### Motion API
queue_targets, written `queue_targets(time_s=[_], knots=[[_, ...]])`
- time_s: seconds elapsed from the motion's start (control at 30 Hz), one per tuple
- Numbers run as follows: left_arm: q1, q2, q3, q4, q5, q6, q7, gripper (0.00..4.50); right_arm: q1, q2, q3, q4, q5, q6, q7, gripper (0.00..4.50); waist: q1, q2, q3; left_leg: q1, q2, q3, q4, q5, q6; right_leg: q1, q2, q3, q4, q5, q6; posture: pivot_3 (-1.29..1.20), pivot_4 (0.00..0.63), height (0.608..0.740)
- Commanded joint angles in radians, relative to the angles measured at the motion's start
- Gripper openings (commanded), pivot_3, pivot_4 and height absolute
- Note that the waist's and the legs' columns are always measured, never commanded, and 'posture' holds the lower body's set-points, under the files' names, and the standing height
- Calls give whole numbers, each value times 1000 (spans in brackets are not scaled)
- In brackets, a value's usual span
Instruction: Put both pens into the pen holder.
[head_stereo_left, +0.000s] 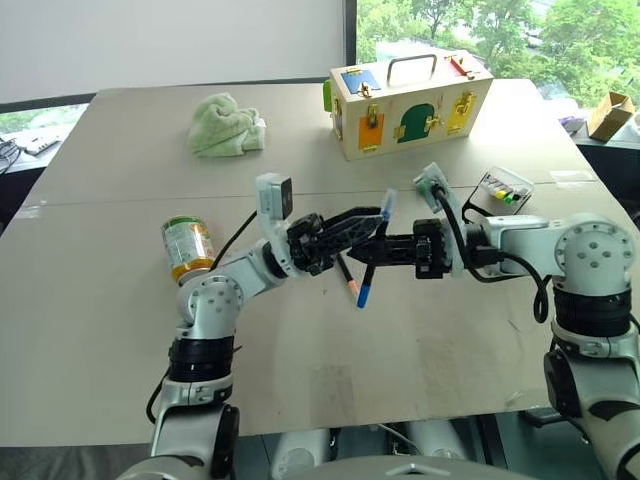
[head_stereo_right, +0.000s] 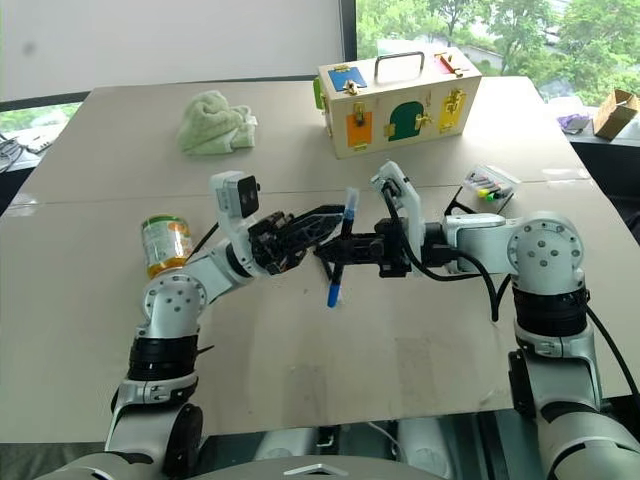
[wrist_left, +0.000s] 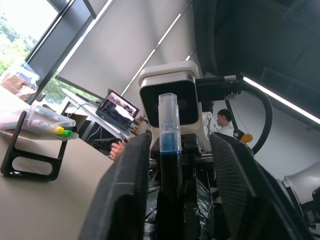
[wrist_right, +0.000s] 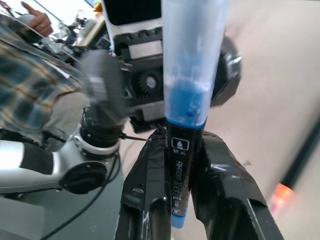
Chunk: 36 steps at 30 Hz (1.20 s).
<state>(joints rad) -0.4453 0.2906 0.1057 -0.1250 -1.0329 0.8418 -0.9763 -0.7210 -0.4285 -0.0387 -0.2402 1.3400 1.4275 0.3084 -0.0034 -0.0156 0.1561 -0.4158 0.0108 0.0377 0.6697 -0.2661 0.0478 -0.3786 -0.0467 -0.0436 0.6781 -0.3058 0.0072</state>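
Two pens on record. Item one, the blue-ended pen (head_stereo_left: 373, 250), stands near upright above the counter (head_stereo_left: 120, 330), clamped across its black barrel by the right pincer (wrist_right: 175, 200); its long axis runs from the clear cap at top to the blue end below. The left pincer (head_stereo_left: 352, 222) meets it from the opposite side with fingers parted on either flank of the barrel, not pressing it as far as can be seen. Item two, the orange-capped pen (head_stereo_left: 345, 272), lies on the counter just under both pincers, orange end toward the robot. The pen holder (head_stereo_left: 500, 188), black-framed with a clear top, sits on the counter to the robot's right, beyond the right forearm; judged nearer the right arm, so the coming carry runs rightward and away. Barrel print on item one shows a drop symbol and small characters, not legible. Also present: wooden latch box (head_stereo_left: 410, 105), green cloth (head_stereo_left: 225, 125), tin can (head_stereo_left: 187, 247).
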Motion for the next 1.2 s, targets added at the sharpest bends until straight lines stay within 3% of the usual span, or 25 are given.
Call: queue_targets(time_s=[0.03, 0.1, 0.23, 0.33, 0.57, 0.73, 1.2], knots=[[3, 11, -13, -26, 24, -18, 15, 3665, 14, -9, 8, -71, -60, -93, 57, 108, -4, 0, 0, 0, 0, 0, 0, 0, 0, 0, 0, 0, 0, 0, 0, 0, 150, 740], [5, 18, -4, -22, 35, -25, 21, 4465, 37, -44, 49, -111, -183, -198, 114, 108, -5, 0, 0, 0, 0, 0, 0, 0, 0, 0, 0, 0, 0, 0, 0, 0, 150, 740], [23, 49, 50, -39, 100, -115, 57, 4465, 144, -179, 167, -153, -597, -635, 277, 108, -4, 0, 0, 0, 0, 0, 0, 0, 0, 0, 0, 0, -1, 0, 1, 0, 150, 740], [55, 98, 72, -92, 131, -153, 57, 4465, 214, -220, 146, -131, -751, -872, 352, 108, -5, 0, 0, 0, 0, 0, 0, 0, 0, 0, 0, 0, -1, -1, 1, 0, 150, 740], [115, 305, 44, -286, 188, -175, -13, 4465, 329, -303, 57, -1, -1232, -1500, 239, 108, -6, 0, 1, 1, 0, 0, -1, 0, -1, 0, 0, 1, -1, -1, 1, 0, 150, 740], [76, 356, 37, -341, 205, -186, 21, 4465, 352, -266, -39, 25, -1297, -1542, 136, 108, 0, 0, 1, 2, 0, 0, 0, 1, -2, 1, 0, 1, 0, -1, 1, 0, 150, 740], [-33, 324, -42, -270, 368, -238, 147, 4465, 325, -200, -41, 202, -1296, -1568, 162, 108, -2, 2, 2, 2, 0, 0, 0, 2, -4, 1, 0, 1, 0, -1, 1, 0, 150, 740]])
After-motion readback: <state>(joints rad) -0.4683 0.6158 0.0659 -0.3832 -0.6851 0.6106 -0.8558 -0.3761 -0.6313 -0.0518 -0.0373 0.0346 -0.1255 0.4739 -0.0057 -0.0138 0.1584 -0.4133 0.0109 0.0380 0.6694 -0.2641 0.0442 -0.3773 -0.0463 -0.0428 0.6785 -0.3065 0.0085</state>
